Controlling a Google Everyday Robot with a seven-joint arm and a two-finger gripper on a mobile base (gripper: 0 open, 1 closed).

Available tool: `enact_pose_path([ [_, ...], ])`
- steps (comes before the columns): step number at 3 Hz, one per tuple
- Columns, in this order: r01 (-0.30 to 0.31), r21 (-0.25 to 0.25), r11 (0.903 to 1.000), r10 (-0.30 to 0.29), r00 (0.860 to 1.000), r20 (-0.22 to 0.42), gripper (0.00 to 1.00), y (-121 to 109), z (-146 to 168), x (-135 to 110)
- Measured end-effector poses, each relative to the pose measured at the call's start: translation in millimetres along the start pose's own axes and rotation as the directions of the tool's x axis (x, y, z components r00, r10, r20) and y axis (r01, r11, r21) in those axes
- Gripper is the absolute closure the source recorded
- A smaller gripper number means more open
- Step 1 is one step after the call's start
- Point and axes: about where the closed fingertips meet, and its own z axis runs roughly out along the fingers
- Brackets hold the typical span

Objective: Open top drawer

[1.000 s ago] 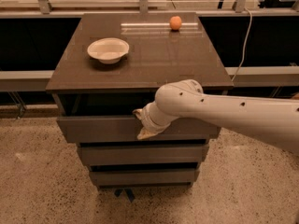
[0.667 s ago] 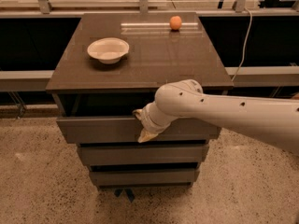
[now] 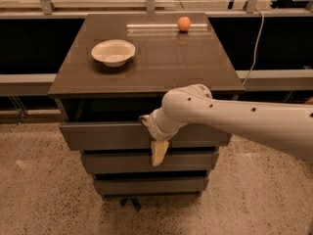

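One camera view looks down on a dark desk (image 3: 161, 67) with three stacked drawers beneath its top. The top drawer (image 3: 107, 135), directly under the desk surface, is pulled out a little, with a dark gap showing behind its front. A white arm (image 3: 244, 119) reaches in from the right, and its gripper (image 3: 155, 142) sits at the middle of that drawer's upper edge. One pale finger (image 3: 159, 153) hangs down the outer face and the other is hidden behind the front panel, so the fingers straddle the panel without clamping it. Its tip overlaps the seam above the middle drawer (image 3: 117, 161), so it could catch there. Pulling at an angle could jam the drawer, and a thin hold on the handleless front could slip. A jerk might shake the white bowl (image 3: 113, 52) or roll the orange ball (image 3: 184, 23) near the far edge.
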Motion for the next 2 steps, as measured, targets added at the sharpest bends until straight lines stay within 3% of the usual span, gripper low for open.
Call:
enact_pose_path([
  [2,-0.011,-0.021,0.9997,0.011,1.0,-0.024,0.0,-4.5,-7.5,-0.7],
])
